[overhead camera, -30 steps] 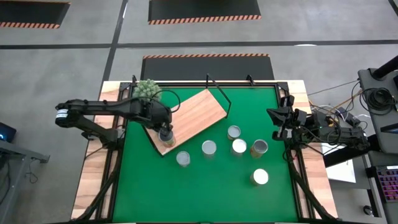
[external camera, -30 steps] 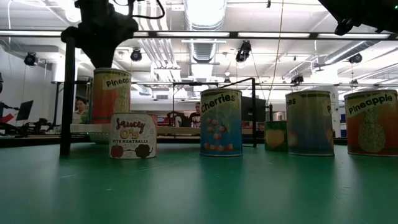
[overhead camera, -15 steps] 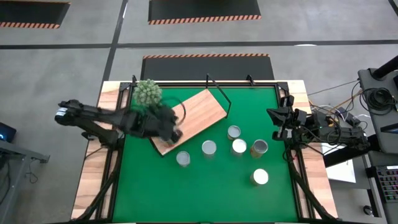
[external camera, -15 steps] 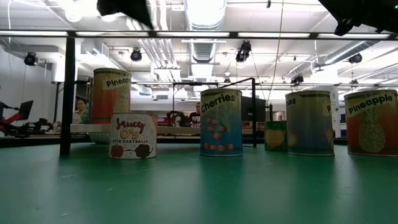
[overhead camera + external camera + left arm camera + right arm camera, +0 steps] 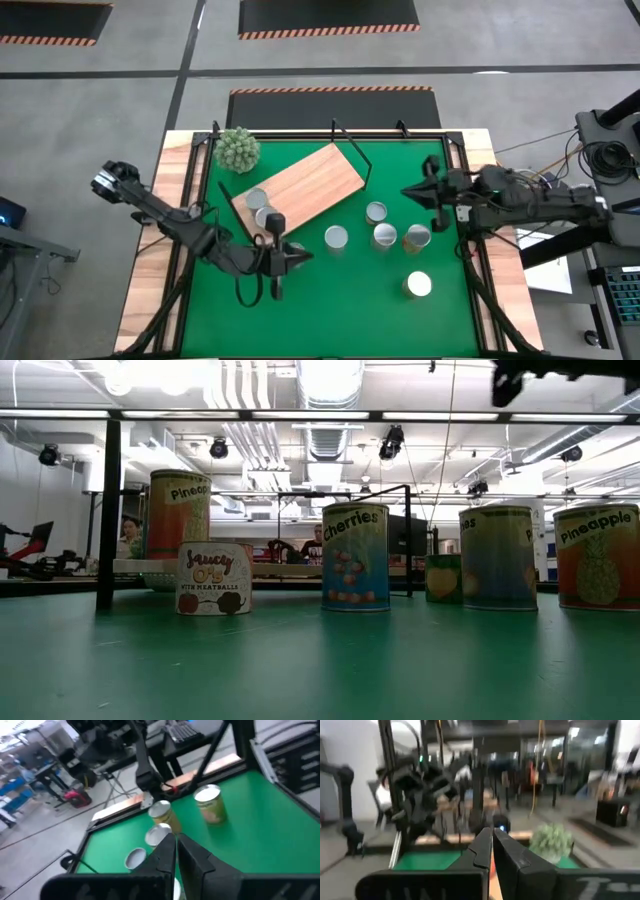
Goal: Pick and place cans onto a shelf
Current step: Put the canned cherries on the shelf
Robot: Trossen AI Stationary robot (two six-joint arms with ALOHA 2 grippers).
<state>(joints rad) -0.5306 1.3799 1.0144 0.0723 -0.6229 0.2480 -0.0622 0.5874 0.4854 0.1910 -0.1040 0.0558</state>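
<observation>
The wooden shelf [image 5: 312, 183] lies slanted at the far left of the green mat, its black wire frame [image 5: 352, 152] at its far end. Two cans [image 5: 258, 199] [image 5: 266, 216] stand on its near end. Several more cans stand on the mat [image 5: 336, 237] [image 5: 376, 212] [image 5: 385, 236] [image 5: 417, 237] [image 5: 418, 284]. My left gripper [image 5: 299, 257] [image 5: 176, 842] is shut and empty, high over the mat just near of the shelf; the short can [image 5: 213, 578] below it is hidden in the high view. My right gripper [image 5: 411, 193] [image 5: 491, 838] is shut and empty, high over the mat's right part.
A spiky green plant [image 5: 238, 149] stands at the mat's far left corner, beside the shelf. The wooden table edge [image 5: 150, 290] borders the mat on the left and right. Cables and gear [image 5: 545, 190] lie past the right edge. Bare mat [image 5: 340, 320] lies near the front.
My left gripper has let go of the can on the shelf's near end, risen, and swung toward the table's near edge, off the shelf. That can stays upright on the shelf. My right gripper has moved from the right edge toward the table's left, over the mat.
</observation>
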